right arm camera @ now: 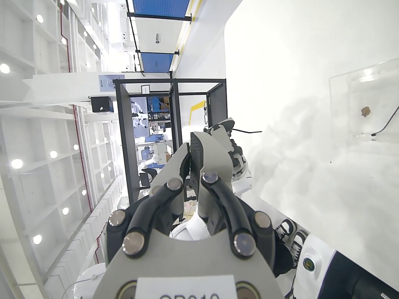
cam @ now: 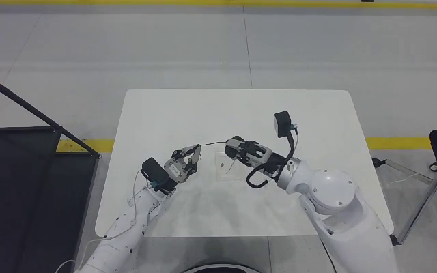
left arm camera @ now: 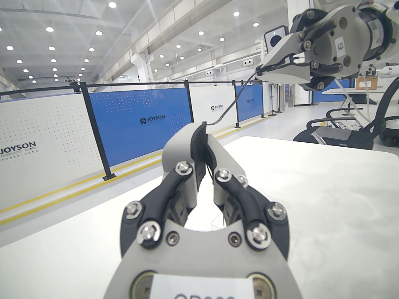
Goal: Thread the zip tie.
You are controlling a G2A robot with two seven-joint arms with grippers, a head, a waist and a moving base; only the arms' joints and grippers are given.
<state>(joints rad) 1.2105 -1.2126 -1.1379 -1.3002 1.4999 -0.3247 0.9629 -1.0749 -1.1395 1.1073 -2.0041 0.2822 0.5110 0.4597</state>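
Note:
A thin black zip tie (cam: 213, 142) spans the gap between my two grippers above the middle of the white table (cam: 321, 123). My left gripper (cam: 196, 154) is shut on one end of it; in the left wrist view the tie (left arm camera: 232, 104) rises from my shut left gripper (left arm camera: 204, 130) to my right gripper (left arm camera: 261, 70). My right gripper (cam: 233, 145) is shut on the other end. In the right wrist view my right gripper (right arm camera: 190, 146) is shut, and a short tail of the tie (right arm camera: 249, 131) sticks out past the left gripper (right arm camera: 222, 130) behind it.
A small clear plastic plate (right arm camera: 364, 104) lies on the table just below the grippers, with a short black strip (right arm camera: 382, 129) on it. The same plate (cam: 222, 168) is faint in the top view. A black frame (cam: 27, 109) stands off the table's left edge.

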